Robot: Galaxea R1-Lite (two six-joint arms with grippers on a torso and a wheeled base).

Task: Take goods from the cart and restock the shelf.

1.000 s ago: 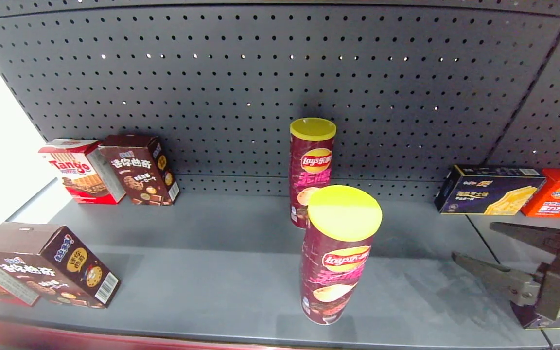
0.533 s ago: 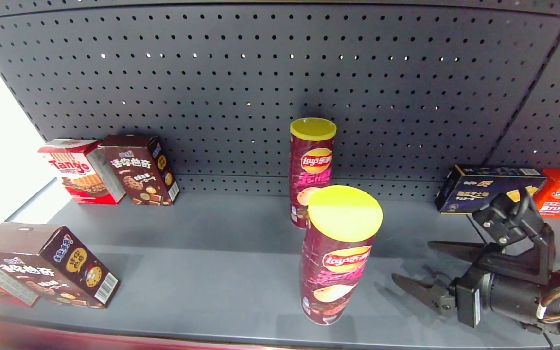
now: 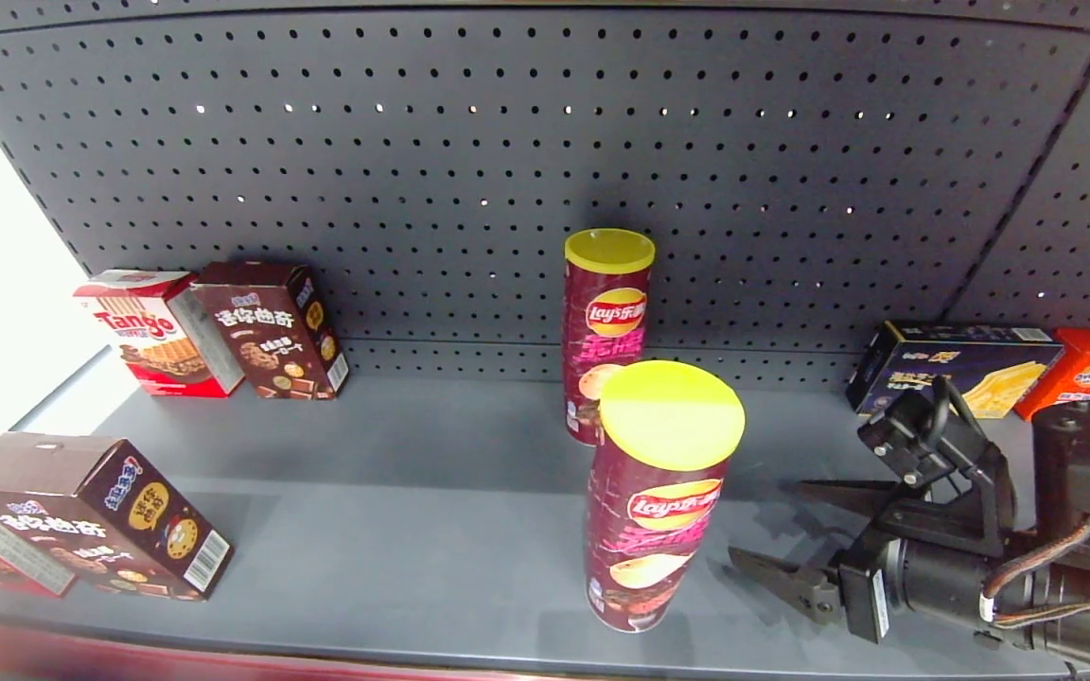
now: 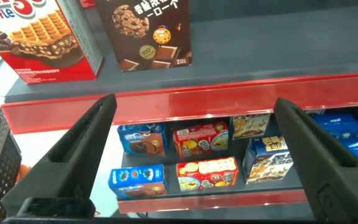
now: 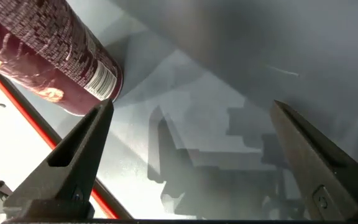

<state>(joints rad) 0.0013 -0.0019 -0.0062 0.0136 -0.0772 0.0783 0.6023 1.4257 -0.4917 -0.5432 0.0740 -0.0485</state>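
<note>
Head view: the right gripper [image 3: 764, 522] is hovering low over the grey shelf [image 3: 413, 530], jaws spread wide and gripping nothing. The front chip can [image 3: 654, 501] is standing upright just beside its fingertips, not touching them. The rear chip can [image 3: 606, 322] is standing farther off, behind the front one (same maroon body, yellow lid).

Left wrist view: the left gripper [image 4: 192, 102] is hanging empty with jaws wide apart, facing the red shelf edge [image 4: 229, 99]. A waffle box [image 4: 42, 37] and a cookie box [image 4: 151, 31] are sitting beyond it.

Right wrist view: the front chip can's base is showing just outside one finger, not between the two.
</note>
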